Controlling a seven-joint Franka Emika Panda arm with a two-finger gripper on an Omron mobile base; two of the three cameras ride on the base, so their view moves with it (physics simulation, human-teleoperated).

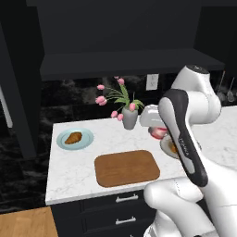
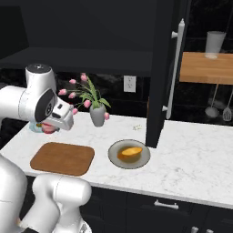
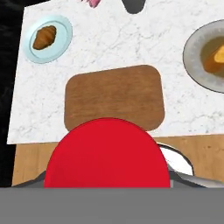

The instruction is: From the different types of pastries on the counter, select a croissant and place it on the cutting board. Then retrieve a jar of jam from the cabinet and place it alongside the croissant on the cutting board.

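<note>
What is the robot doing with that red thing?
The robot arm's gripper is carrying a small red jar of jam high above the counter. Looking down from the hand, the wooden cutting board lies just below and has nothing on it yet. The croissant sits on its light blue plate off to one side, and the orange-yellow pastry rests on the grey plate. A vase of pink tulips stands behind the board.
</note>
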